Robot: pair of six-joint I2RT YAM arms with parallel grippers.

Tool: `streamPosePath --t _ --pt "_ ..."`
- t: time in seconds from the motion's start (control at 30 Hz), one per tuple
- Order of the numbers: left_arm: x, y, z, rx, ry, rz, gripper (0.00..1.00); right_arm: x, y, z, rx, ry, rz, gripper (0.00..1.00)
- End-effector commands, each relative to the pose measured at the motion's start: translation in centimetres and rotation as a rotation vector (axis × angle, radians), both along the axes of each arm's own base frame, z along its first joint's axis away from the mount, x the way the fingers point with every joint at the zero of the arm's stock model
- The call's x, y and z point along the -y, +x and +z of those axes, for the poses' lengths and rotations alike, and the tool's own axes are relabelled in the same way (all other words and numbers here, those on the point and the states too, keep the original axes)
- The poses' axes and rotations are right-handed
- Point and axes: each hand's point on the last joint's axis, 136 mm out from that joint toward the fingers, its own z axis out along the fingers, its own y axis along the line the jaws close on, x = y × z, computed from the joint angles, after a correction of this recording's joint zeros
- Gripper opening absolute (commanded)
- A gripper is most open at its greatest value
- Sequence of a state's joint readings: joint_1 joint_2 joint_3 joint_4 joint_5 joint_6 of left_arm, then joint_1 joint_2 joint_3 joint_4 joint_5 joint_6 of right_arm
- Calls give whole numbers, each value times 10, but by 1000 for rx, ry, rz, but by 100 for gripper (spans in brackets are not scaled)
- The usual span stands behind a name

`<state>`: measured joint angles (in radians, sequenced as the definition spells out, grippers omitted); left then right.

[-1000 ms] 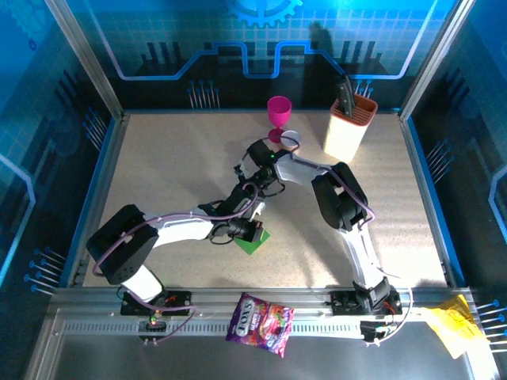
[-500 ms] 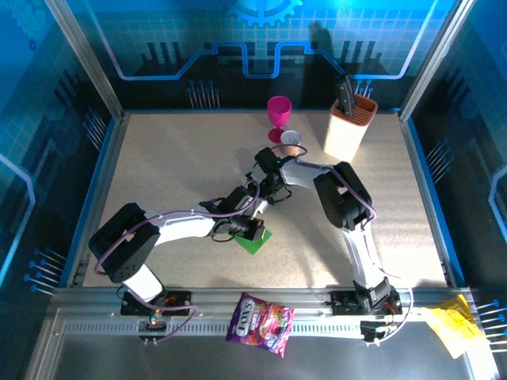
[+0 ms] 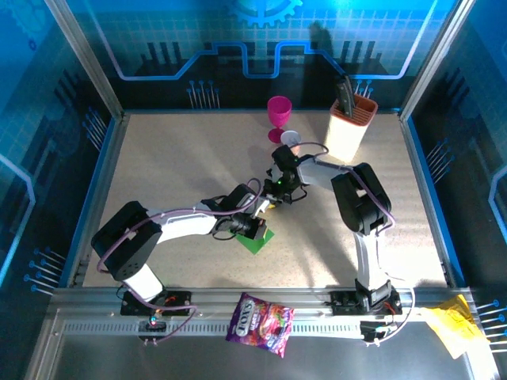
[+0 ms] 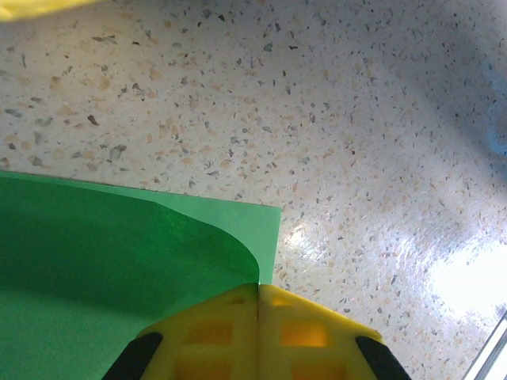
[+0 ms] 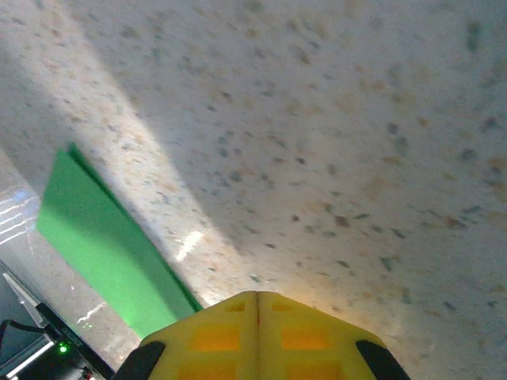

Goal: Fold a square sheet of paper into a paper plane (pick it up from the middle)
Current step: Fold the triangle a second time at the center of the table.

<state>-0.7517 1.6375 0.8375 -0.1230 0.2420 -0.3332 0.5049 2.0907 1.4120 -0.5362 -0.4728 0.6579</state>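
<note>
The left gripper (image 4: 257, 290) pinched a lifted flap of the thin bright green paper sheet (image 4: 119, 261) while the right gripper (image 5: 257, 299) hung closed and empty above the speckled tabletop (image 5: 317, 119).

1 green sheet (image 3: 258, 241), 1 goblet (image 3: 278, 111), 1 knife blk (image 3: 347, 134), 1 bag (image 3: 260, 323), poss. 1 cup (image 3: 291, 138)

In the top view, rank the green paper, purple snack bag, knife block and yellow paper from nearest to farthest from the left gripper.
1. green paper, right by the left gripper.
2. purple snack bag, on the near rail.
3. knife block, far right.
4. yellow paper, near-right corner.
</note>
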Motion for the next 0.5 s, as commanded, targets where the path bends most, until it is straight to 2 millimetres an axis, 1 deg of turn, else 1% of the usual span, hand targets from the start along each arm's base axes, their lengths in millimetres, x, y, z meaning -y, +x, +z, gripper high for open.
streamPosePath --t 0.0,0.1,0.17,0.27,0.37,0.43,0.47 --pt "0 -4 -1 -12 -3 -28 0 -34 8 45 105 131 116 0" --pt "-1 -4 -2 -11 -1 -30 0 -64 -1 53 88 215 214 0" --pt "-1 -3 -2 -9 -1 -31 0 -80 -8 49 64 235 268 0" --pt "-1 -4 -2 -7 0 -35 0 -99 -20 36 24 232 316 0" --pt "-1 -4 -2 -7 -2 -37 0 -110 -30 20 -6 211 342 0" --pt "-1 -5 -3 -9 0 -38 0 -111 -33 11 -18 186 339 0" --pt "-1 -5 -4 -10 0 -39 0 -108 -35 -2 -36 155 332 0"
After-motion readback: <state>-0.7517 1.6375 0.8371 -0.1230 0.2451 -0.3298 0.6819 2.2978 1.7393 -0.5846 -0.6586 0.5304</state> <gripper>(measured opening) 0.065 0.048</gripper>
